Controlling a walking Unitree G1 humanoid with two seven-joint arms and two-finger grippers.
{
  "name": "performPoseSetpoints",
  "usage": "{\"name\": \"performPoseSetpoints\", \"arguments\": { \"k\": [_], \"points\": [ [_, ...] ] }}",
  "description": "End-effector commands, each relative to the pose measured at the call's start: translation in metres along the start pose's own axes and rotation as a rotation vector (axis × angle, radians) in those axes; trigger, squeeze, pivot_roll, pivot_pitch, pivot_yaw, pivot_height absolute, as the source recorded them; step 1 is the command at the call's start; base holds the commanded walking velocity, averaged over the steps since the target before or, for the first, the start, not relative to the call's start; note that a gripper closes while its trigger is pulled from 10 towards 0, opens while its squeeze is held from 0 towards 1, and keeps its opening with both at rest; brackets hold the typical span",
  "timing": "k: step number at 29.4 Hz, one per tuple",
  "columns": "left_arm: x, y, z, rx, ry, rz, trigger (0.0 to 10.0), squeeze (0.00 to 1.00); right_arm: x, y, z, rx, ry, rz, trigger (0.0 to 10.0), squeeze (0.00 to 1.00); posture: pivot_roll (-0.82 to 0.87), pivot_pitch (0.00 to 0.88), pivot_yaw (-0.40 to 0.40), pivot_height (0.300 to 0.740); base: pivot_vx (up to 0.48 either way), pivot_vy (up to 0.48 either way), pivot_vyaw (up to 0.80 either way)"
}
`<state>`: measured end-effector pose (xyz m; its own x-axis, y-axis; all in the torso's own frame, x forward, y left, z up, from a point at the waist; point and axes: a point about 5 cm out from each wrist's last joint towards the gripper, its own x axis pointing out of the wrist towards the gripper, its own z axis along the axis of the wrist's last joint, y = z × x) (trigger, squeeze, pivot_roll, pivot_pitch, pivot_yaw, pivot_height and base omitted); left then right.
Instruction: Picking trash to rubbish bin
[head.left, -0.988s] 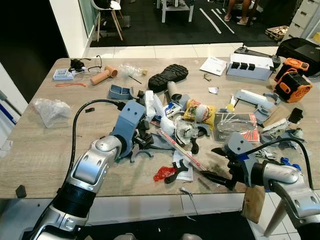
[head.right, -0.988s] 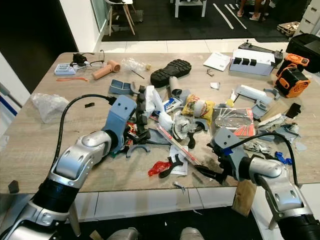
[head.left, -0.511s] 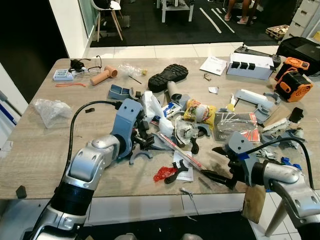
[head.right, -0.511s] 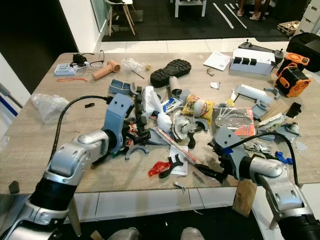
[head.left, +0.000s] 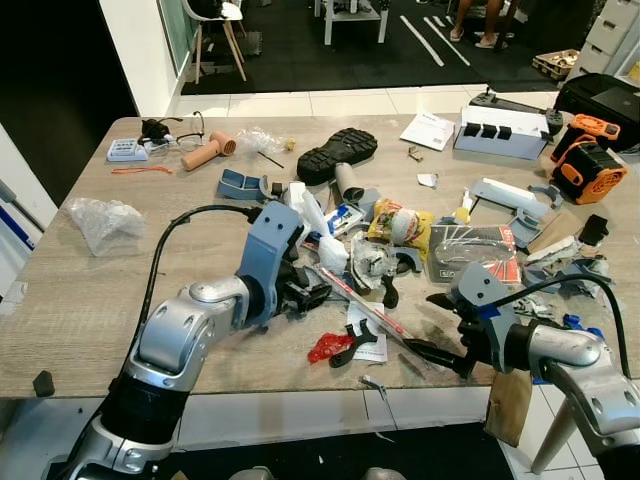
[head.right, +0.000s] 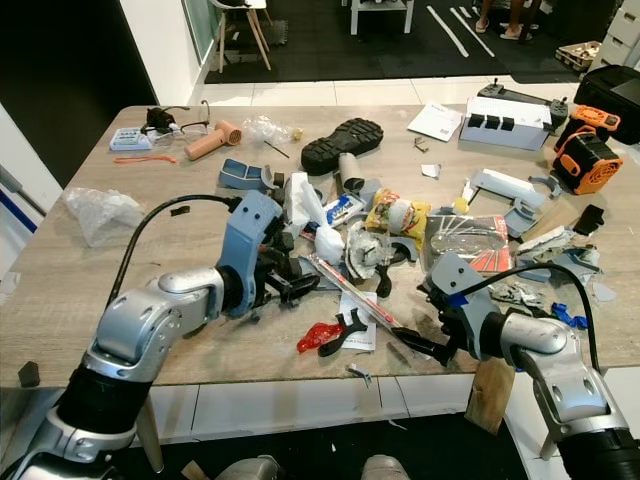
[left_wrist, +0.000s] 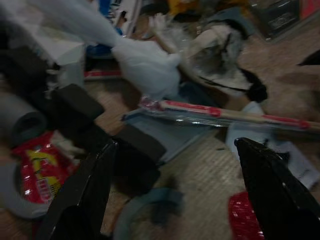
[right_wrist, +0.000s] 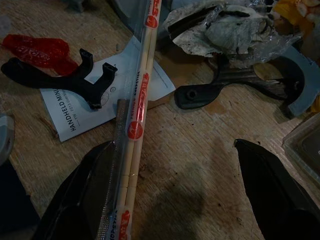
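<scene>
In the left eye view, the left gripper (head.left: 312, 292) reaches into the heap of litter at the middle of the wooden desk (head.left: 70, 300), its jaws spread wide among dark plastic pieces. Just beyond it lie a crumpled white plastic bag (head.left: 318, 225), a yellow snack wrapper (head.left: 398, 222) and a long clear sleeve of chopsticks with red print (head.left: 365, 305). A crushed red wrapper (head.left: 322, 347) sits near the desk's front edge.

In the right eye view, the right gripper (head.right: 425, 345) rests low near the front right corner, jaws parted, beside the near end of the chopstick sleeve.

The left wrist view is dim and blurred; the white bag and the sleeve lie ahead between the spread fingers (left_wrist: 85, 195).

The right wrist view looks along open fingers (right_wrist: 272, 192) at bare wood, with the sleeve running beside one of them, and a black plastic bracket (right_wrist: 65, 82) lying on a white printed leaflet (right_wrist: 75, 112).

No bin can be made out. The step probably goes best if each gripper singles out one light piece, centres it, and closes only once neighbouring parts are clear.
</scene>
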<state>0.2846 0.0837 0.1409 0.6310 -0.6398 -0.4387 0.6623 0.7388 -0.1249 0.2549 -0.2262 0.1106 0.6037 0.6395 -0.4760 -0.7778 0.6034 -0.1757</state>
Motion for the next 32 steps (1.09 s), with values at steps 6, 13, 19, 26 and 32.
{"name": "performPoseSetpoints", "arguments": {
  "k": [6,13,19,26,32],
  "points": [
    [0.011,0.0,-0.003,0.063,0.028,0.063,5.0,0.0,-0.003,-0.004,0.005,-0.009,-0.005,-0.019,10.0,0.0,-0.11,0.0,0.048,0.74,0.0,0.0,0.0],
    [0.017,0.002,-0.003,0.113,0.033,0.096,3.8,0.0,-0.002,-0.005,0.006,-0.011,-0.008,-0.024,10.0,0.0,-0.11,0.0,0.05,0.74,0.0,0.0,0.0],
    [0.02,0.002,-0.003,0.142,0.036,0.101,2.0,0.0,-0.001,-0.005,0.007,-0.01,-0.012,-0.024,10.0,0.0,-0.11,0.0,0.054,0.74,0.0,0.0,0.0],
    [0.023,0.003,-0.003,0.16,0.03,0.099,2.4,0.0,-0.001,-0.005,0.009,-0.009,-0.016,-0.029,10.0,0.0,-0.11,0.0,0.055,0.74,0.0,0.0,0.0],
    [0.024,0.004,-0.001,0.158,0.012,0.087,2.9,0.0,-0.002,-0.006,0.009,-0.01,-0.017,-0.036,10.0,0.0,-0.12,0.0,0.055,0.74,0.0,0.0,0.0]
  ]
}}
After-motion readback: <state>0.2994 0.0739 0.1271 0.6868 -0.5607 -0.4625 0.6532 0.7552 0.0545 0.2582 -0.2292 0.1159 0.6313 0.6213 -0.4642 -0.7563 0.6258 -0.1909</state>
